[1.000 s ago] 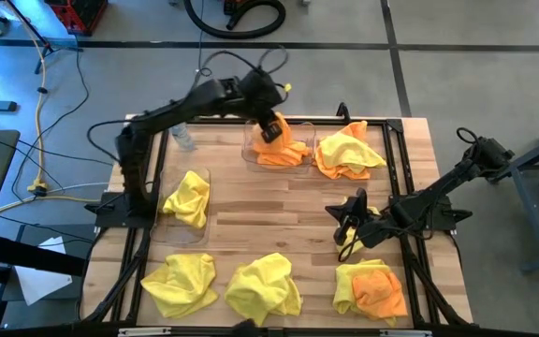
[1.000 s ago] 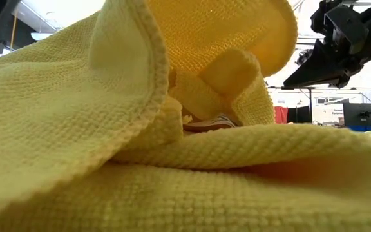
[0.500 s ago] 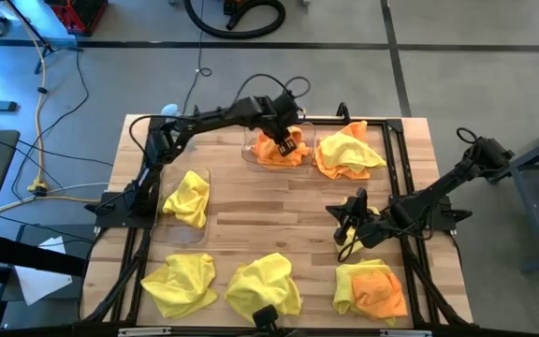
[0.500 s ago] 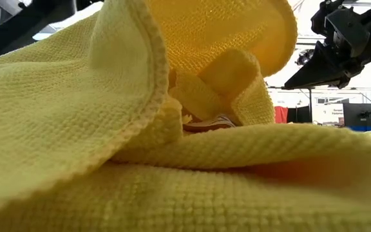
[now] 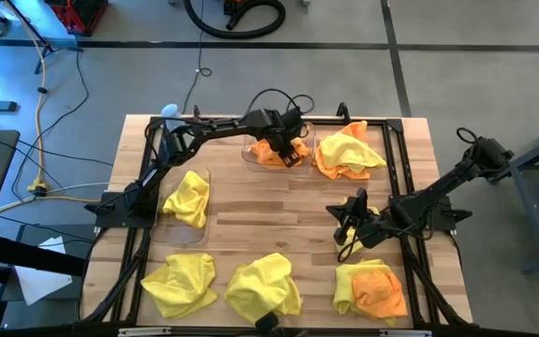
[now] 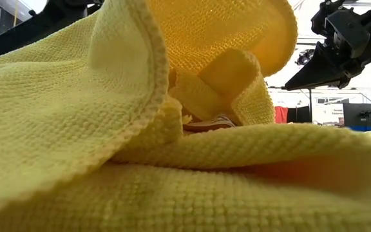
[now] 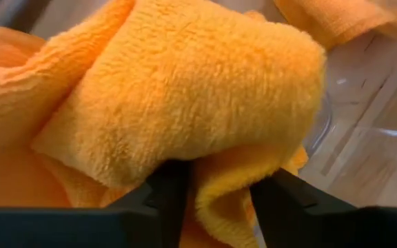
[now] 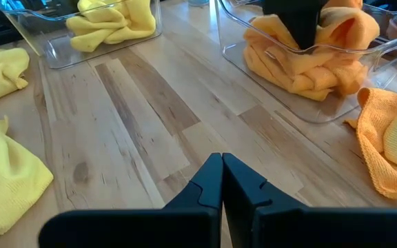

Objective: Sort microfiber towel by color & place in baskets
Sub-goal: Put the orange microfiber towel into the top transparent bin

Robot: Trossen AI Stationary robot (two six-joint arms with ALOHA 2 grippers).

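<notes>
My left gripper (image 5: 291,152) reaches down into the far clear basket (image 5: 248,152), opening to let go of an orange towel (image 7: 185,83) that lies among the other orange towels (image 8: 302,69) there. The right wrist view shows that gripper (image 8: 295,24) coming in from above. A second clear basket (image 5: 172,230) at the left holds a yellow towel (image 5: 188,198). My right gripper (image 5: 347,223) is shut and hovers over a yellow towel at the right, touching nothing. More yellow towels (image 5: 264,286) lie near the front edge. My left gripper is opening its two fingers around a rolled fold of the orange towel (image 7: 220,180), coming from above and pointing down into the basket. The towel bulges out past the fingertips and rests on the other orange towels in the basket.
A yellow-and-orange pile (image 5: 349,150) lies right of the far basket. A yellow towel with an orange one on it (image 5: 374,290) sits at the near right, another yellow one (image 5: 180,283) at the near left. A yellow towel (image 6: 172,161) fills the low view. Bare wood (image 5: 269,211) lies mid-table.
My left arm has stretched out and sunk, carrying the orange towel from just above the far basket down into it, a little toward the table's right and near side. The towel now rests on the orange heap. The right arm has kept still.
</notes>
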